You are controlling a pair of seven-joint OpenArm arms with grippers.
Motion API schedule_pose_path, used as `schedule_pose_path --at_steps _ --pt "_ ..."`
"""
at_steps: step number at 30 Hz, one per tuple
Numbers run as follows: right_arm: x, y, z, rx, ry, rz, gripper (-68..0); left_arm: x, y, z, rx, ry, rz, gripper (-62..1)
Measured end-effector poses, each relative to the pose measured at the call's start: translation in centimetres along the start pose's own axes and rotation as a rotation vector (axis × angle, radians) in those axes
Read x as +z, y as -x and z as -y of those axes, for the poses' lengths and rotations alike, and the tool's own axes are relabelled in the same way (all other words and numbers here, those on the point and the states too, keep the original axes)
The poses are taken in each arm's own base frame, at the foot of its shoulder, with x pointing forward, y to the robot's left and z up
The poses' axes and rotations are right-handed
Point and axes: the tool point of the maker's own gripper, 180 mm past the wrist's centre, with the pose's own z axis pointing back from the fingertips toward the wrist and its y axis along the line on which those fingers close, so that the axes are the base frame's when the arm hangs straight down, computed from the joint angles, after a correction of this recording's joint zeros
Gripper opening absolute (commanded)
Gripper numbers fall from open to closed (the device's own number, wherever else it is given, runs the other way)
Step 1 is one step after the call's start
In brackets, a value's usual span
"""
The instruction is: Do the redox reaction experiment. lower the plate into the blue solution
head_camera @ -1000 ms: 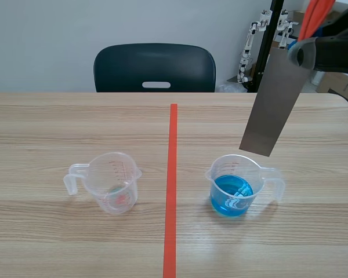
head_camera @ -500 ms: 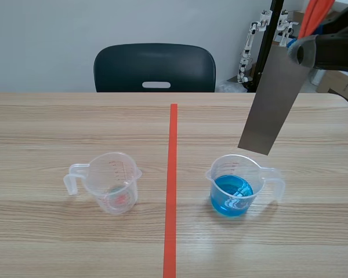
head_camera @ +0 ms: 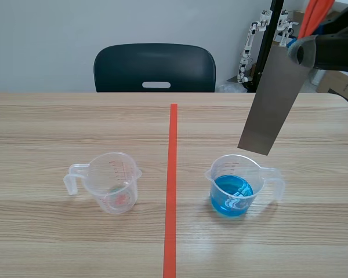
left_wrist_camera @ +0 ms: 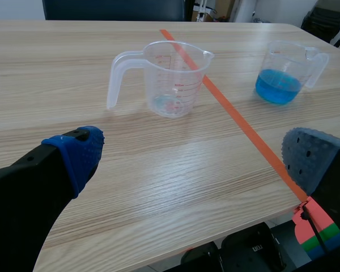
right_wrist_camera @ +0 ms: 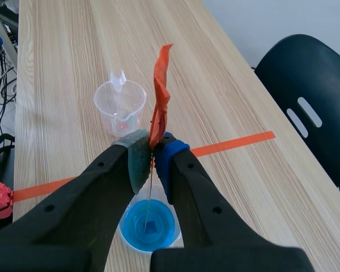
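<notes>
Right jaws: closed tight on the top end of the metal plate [head_camera: 272,101], where an orange-red strip [right_wrist_camera: 160,96] sticks up between the two pads.
Left jaws: wide open and holding nothing, low over the near edge of the desk [left_wrist_camera: 158,170].
Metal plate: hangs tilted from the raised right arm [head_camera: 336,51]; its lower edge is above the blue solution cup [head_camera: 239,186], not in the liquid.
Blue solution cup: stands on the desk just right of the tape line [head_camera: 171,174].
Clear measuring cup [head_camera: 110,182]: stands left of the line.
</notes>
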Motion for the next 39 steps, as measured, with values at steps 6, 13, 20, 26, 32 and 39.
schedule_pose_path --at_steps 6,13,20,26,32,39 --pt "0.0 0.6 -0.2 0.030 -0.010 -0.031 -66.9 0.0 0.0 0.0 0.000 0.000 0.000 1.4" --pt "-0.1 1.8 -0.7 -0.015 0.000 -0.030 -66.9 0.0 0.0 0.0 0.000 0.000 -0.001 1.4" --pt "-1.0 2.1 -0.6 0.023 0.012 -0.023 -66.9 0.0 0.1 0.0 0.000 0.001 -0.004 1.4" --pt "-1.4 3.2 0.8 0.022 0.058 -0.008 -66.9 0.0 0.1 0.0 0.000 0.001 -0.004 1.4" --pt "-1.8 4.8 2.0 -0.011 0.088 -0.004 -66.9 0.0 0.1 0.0 -0.001 0.002 -0.005 1.4" --pt "-2.5 5.9 1.6 -0.047 0.053 -0.006 -66.9 0.0 0.2 0.3 -0.007 0.015 -0.012 1.4"
